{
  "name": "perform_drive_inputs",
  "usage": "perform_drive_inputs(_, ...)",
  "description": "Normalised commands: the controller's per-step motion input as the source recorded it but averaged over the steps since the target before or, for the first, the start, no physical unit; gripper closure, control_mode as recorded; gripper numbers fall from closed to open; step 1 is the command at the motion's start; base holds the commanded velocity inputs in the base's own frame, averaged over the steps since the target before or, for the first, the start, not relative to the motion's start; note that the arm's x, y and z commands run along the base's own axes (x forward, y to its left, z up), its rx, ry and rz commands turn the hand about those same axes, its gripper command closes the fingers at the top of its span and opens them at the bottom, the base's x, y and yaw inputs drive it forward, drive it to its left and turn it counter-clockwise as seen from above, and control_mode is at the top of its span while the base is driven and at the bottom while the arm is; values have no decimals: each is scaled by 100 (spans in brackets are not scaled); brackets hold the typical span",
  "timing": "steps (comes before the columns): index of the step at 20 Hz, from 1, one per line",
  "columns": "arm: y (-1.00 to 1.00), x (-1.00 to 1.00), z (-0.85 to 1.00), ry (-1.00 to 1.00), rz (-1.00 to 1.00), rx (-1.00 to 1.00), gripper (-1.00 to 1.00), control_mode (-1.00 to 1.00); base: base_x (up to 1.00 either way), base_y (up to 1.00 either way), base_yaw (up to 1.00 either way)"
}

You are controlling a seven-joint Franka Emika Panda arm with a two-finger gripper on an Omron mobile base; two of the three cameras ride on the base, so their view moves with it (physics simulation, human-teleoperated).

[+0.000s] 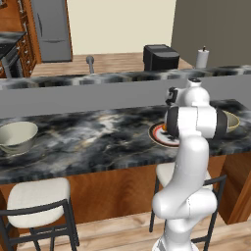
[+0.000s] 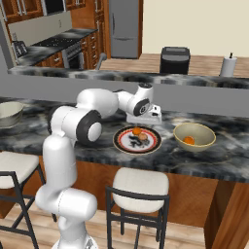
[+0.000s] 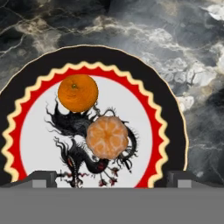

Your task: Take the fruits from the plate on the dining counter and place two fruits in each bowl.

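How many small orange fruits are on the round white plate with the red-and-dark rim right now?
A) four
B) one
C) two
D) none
C: the hand view shows two small orange fruits, a bright one and a paler one, side by side on the round white plate with the red-and-dark rim; the right base view shows the same pair.

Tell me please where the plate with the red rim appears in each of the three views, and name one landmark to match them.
Left base view: plate right of centre on the dining counter, partly behind the arm.
Right base view: centre, plate left of the bowl.
Hand view: plate across the lower half.
Shared landmark: the orange fruit on it, also seen at.
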Motion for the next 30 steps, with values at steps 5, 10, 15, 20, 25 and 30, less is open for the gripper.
perform_drive_inputs(5, 0, 16, -30, 4, 0, 0, -100, -100, 0, 0, 0)
perform_drive_inputs(10, 0, 0, -28, 8, 0, 0, -100, -100, 0, 0, 0)
perform_drive_inputs(15, 1, 0, -33, 8, 0, 0, -100, -100, 0, 0, 0)
perform_drive_inputs(20, 4, 0, -21, 4, 0, 0, -100, -100, 0, 0, 0)
perform_drive_inputs(25, 3, 1, -14, 1, 0, 0, -100, -100, 0, 0, 0)
perform_drive_inputs(30, 3, 8, -8, 3, 0, 0, -100, -100, 0, 0, 0)
